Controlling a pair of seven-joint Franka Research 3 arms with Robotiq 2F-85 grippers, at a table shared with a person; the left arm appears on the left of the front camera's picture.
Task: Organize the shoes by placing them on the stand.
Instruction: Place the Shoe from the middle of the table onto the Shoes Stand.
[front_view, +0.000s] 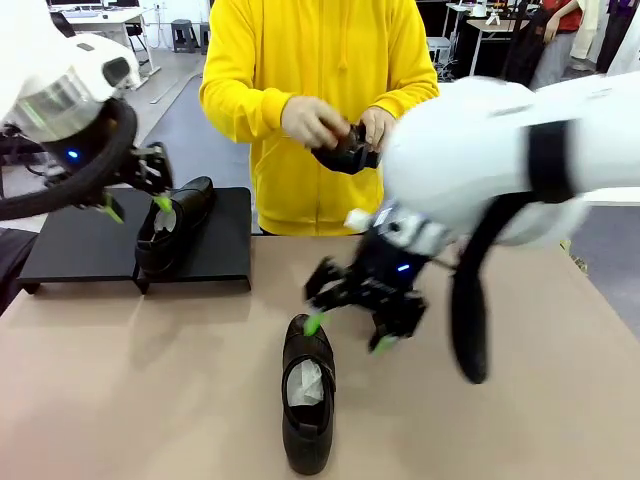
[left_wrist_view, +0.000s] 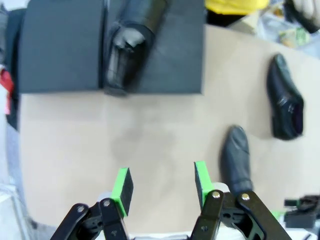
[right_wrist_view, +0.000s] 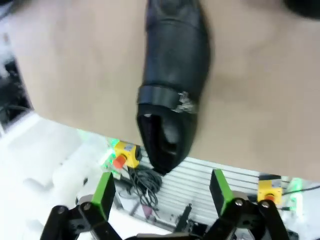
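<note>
While our left gripper (left_wrist_view: 161, 182) hangs partly open and empty, we hold our right gripper (right_wrist_view: 161, 190) wide, a black dress shoe (right_wrist_view: 172, 75) just ahead of its jaws.

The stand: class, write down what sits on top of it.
One black shoe lies on the stand, along the seam between its two panels, heel at the front edge. The left arm hides the far left corner in the front view.
</note>
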